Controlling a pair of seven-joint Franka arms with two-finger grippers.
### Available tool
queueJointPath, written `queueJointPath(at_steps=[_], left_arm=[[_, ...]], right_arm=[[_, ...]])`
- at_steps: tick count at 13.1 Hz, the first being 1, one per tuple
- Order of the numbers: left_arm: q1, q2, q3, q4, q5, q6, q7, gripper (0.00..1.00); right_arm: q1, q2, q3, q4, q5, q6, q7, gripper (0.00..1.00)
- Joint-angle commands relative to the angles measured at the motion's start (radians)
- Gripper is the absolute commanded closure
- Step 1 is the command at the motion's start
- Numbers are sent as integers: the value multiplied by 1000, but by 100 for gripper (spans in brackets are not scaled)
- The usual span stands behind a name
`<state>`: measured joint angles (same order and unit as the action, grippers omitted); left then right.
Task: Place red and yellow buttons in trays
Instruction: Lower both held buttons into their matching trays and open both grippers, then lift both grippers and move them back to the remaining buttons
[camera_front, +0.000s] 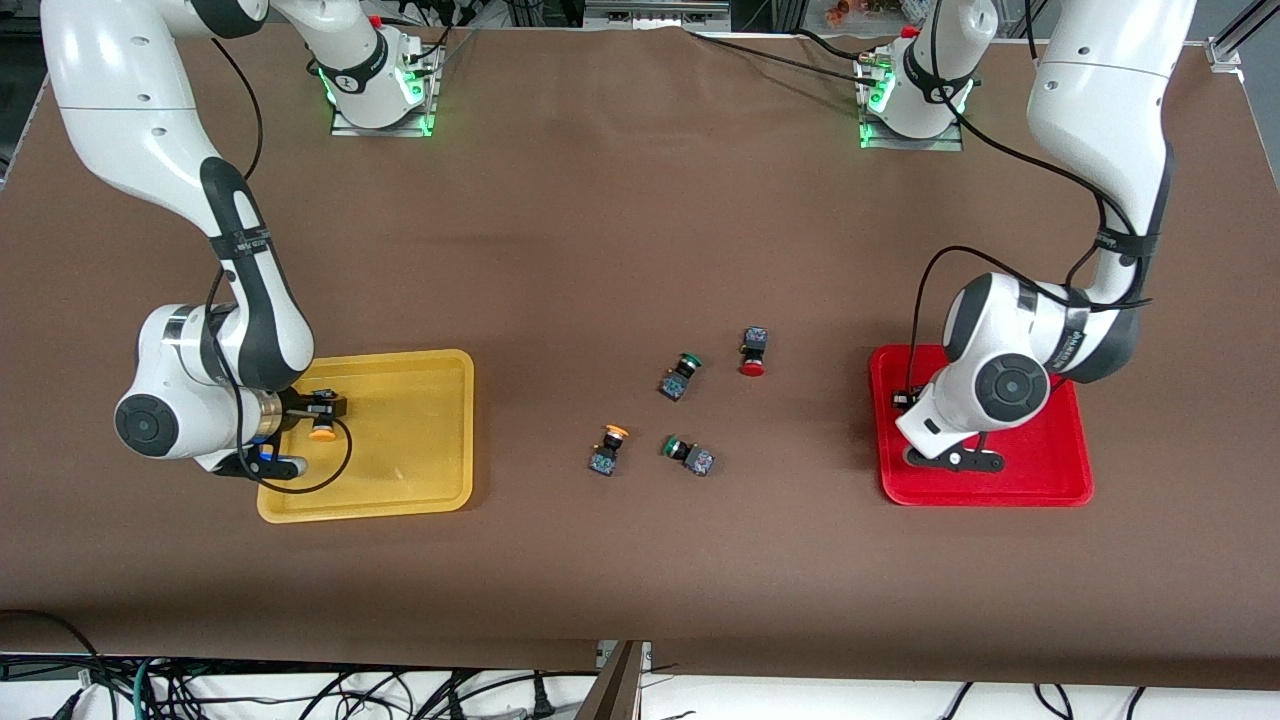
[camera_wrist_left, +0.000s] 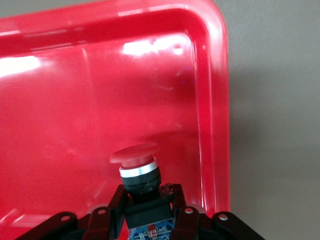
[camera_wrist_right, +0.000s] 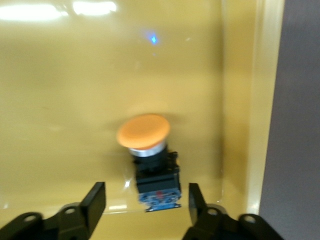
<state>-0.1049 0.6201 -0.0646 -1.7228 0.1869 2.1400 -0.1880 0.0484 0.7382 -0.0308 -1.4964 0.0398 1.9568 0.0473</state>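
Observation:
My left gripper (camera_wrist_left: 145, 212) is shut on the black-and-blue body of a red button (camera_wrist_left: 134, 155) and holds it low over the red tray (camera_wrist_left: 216, 100), near its rim. In the front view this gripper (camera_front: 905, 400) is over the red tray (camera_front: 1060, 480) and the held button is hidden. My right gripper (camera_wrist_right: 147, 200) is open over the yellow tray (camera_wrist_right: 260, 100). A yellow button (camera_wrist_right: 145, 135) lies free on the tray floor between the fingers. It also shows in the front view (camera_front: 322, 432), in the yellow tray (camera_front: 420, 480) under the right gripper (camera_front: 322, 408).
On the brown table between the trays lie a yellow button (camera_front: 610, 448), a red button (camera_front: 752, 352) and two green-capped switches (camera_front: 680, 375) (camera_front: 688, 453). The red button is farthest from the front camera. Cables hang off the table's front edge.

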Motion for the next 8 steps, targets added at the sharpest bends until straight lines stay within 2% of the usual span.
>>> queueJointPath(at_steps=[1, 2, 6, 8], left_arm=[[37, -65, -4, -142, 32, 123, 15, 53], [39, -66, -4, -141, 31, 118, 12, 1], [21, -114, -27, -124, 25, 80, -5, 0], [13, -152, -114, -69, 13, -36, -57, 0]], right_arm=[[60, -48, 19, 85, 6, -44, 31, 0], [97, -46, 20, 114, 6, -39, 105, 0], [247, -27, 19, 134, -1, 158, 441, 0], [338, 13, 16, 148, -8, 238, 570, 0]])
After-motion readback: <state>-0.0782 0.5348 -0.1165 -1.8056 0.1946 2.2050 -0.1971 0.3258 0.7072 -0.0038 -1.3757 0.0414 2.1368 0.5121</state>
